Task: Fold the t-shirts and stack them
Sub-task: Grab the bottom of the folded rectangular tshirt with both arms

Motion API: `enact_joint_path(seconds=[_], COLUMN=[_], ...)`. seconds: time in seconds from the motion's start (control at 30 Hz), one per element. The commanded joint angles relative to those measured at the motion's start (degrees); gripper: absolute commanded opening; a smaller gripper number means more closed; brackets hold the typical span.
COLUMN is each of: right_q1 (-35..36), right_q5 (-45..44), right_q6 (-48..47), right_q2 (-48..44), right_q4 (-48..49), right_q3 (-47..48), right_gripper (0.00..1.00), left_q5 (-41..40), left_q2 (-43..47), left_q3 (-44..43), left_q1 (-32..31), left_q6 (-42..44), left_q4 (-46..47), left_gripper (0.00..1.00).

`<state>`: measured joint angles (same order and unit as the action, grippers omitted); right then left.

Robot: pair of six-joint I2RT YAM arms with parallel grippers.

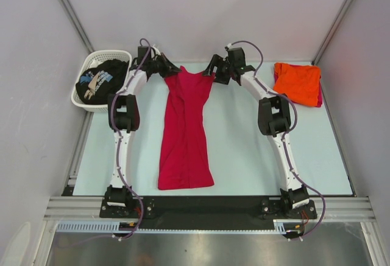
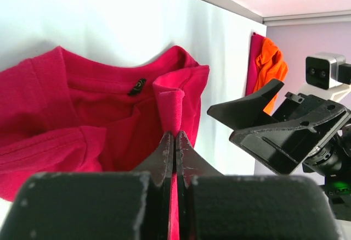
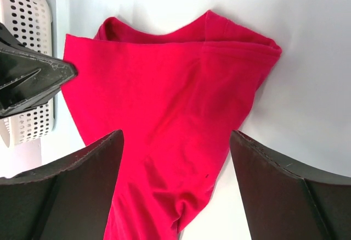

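The crimson-red t-shirt (image 1: pixel 184 132) lies as a long narrow strip down the middle of the table, collar at the far end. My left gripper (image 1: pixel 170 70) is at its far left corner, shut on a pinched fold of red cloth (image 2: pixel 174 108) beside the collar. My right gripper (image 1: pixel 214 74) hovers at the far right corner, open, its two fingers (image 3: pixel 82 174) standing wide either side of the red shoulder (image 3: pixel 181 102). At the back right lies the orange t-shirt (image 1: pixel 297 82), folded. The black printed t-shirt (image 1: pixel 100 78) sits bunched in the basket.
A white lattice basket (image 1: pixel 113 55) stands at the back left, close to my left arm. Grey walls enclose the table on three sides. A bit of red cloth shows under the right edge of the orange tee. Bare table (image 1: pixel 244 156) lies on both sides of the red strip.
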<state>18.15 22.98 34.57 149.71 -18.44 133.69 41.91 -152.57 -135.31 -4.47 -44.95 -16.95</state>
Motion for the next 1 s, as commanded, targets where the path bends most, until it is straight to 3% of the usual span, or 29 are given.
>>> enact_joint_path(seconds=[0.0, 0.17, 0.2, 0.23, 0.27, 0.43, 0.57, 0.73, 0.97], right_q1=[-0.05, 0.39, 0.31, 0.30, 0.30, 0.04, -1.80, -4.52, -6.81], right_q5=[0.57, 1.62, 2.41, 2.77, 3.03, 3.56, 5.05, 9.27, 18.04], right_q6=[1.11, 2.08, 2.43, 2.96, 3.05, 1.13, -2.30, -7.48, -15.49], right_q2=[0.41, 2.33, 2.60, 3.13, 3.65, 2.17, -4.50, -14.52, -22.26], right_q4=[2.79, 3.41, 3.41, 3.23, 2.54, -0.88, -4.58, -15.03, -34.63], right_q3=[0.17, 1.83, 2.36, 2.80, 3.94, 3.51, -2.89, -13.71, -24.86], right_gripper=[0.84, 0.86, 0.86, 0.86, 0.86, 0.86, 0.88, 0.88, 0.80], left_q5=[0.28, 1.50, 1.68, 1.94, 1.69, -0.08, -0.77, -5.52, -4.37], left_q2=[3.95, 2.46, 2.28, 2.11, 2.19, 8.15, 20.34, 36.08, 47.71], left_q3=[0.48, 1.18, 1.10, 1.18, 1.10, 5.57, 13.47, 32.62, 54.93], left_q1=[0.16, 0.69, 0.69, 0.69, 0.69, 0.87, 1.04, 1.22, 0.69], left_q6=[1.62, 1.53, 1.62, 1.97, 2.67, 8.82, 13.47, 18.40, 25.61], left_q4=[0.61, -2.20, -2.99, -4.65, -5.89, -8.36, -8.63, -10.11, -17.04], left_gripper=[0.00, 0.01, 0.10, 0.38, 0.99, 1.00, 1.00, 1.00, 1.00])
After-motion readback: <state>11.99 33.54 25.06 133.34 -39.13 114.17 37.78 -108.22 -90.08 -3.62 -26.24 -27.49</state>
